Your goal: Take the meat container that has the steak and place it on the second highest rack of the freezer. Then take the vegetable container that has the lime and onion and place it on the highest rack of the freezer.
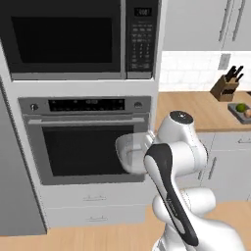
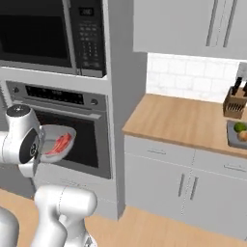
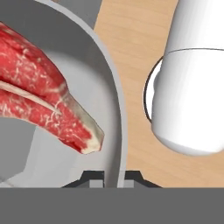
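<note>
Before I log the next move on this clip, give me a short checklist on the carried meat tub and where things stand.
1. Grip: gripper fingers straddle the meat container rim, one on each side. Ok.
2. Load: steak lies inside the tub. Ok.
3. Tub attitude: it looks tilted in the right base view; whether the steak could slide out, cannot tell.
4. Clearance: tub is held in front of the wall oven, apart from it. Ok.
5. Freezer racks ahead of the tub: not ok, the arm faces the ovens.
6. Vegetable container with lime rests on the counter. Ok.
</note>
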Tool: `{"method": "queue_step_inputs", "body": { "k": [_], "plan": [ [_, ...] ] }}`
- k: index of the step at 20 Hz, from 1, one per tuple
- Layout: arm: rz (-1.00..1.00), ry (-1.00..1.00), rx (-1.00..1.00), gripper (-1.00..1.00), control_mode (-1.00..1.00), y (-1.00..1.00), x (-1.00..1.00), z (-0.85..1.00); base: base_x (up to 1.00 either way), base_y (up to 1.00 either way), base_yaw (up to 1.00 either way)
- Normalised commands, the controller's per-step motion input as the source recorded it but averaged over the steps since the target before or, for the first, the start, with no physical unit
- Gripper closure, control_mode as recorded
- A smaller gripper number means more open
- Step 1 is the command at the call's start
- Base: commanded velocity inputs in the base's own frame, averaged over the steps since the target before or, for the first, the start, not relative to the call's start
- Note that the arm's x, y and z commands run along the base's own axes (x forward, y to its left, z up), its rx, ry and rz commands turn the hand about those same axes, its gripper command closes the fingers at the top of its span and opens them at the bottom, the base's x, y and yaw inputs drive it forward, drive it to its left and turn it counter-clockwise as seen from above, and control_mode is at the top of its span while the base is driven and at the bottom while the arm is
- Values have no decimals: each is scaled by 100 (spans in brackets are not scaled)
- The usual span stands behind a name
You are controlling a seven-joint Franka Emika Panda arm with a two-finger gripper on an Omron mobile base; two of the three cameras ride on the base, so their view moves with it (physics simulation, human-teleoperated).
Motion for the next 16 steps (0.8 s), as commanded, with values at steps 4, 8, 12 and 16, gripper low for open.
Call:
{"method": "queue_step_inputs", "body": {
  "k": [4, 8, 12, 16],
  "plan": [
    [0, 0, 0, 100, 100, 0, 0, 0, -4, 100, 45],
    [0, 0, 0, 100, 100, 0, 0, 0, 18, 100, 39],
    [0, 0, 0, 100, 100, 0, 0, 0, 67, 100, 28],
    [0, 0, 0, 100, 100, 0, 0, 0, 88, 100, 8]
  ]
}}
